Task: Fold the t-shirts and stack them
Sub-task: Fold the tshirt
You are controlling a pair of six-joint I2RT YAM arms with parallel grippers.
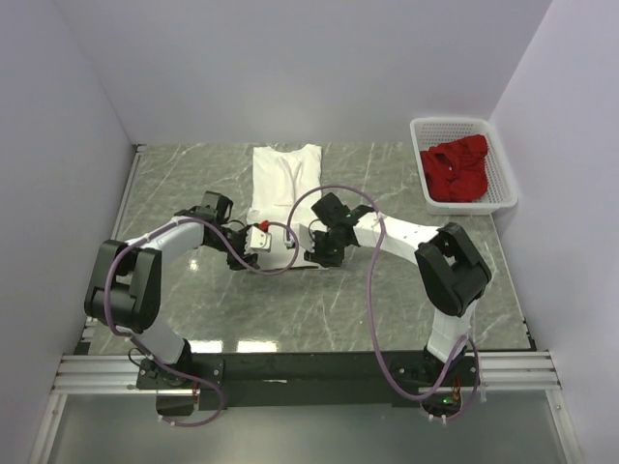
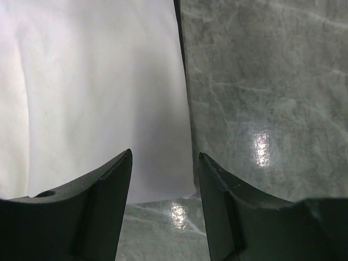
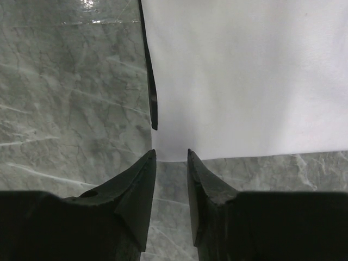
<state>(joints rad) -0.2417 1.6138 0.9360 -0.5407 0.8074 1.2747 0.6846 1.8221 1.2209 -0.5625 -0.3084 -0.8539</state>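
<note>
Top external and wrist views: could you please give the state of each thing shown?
white t-shirt, flat, folded narrow
red t-shirt, crumpled in basket
basket, upright
left pincer, open at white t-shirt's near corner
right pincer, open at its other near corner

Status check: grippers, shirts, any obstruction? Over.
Left gripper, right gripper: jaws open, empty, at near corners of white t-shirt. Red t-shirt in basket. Nothing blocking.

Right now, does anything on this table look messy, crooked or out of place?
Nothing is spilled or damaged. The one untidy thing is the red t-shirt, crumpled in the basket at the far right. The white t-shirt lies flat, with the left claw and right claw open at its near corners.
</note>
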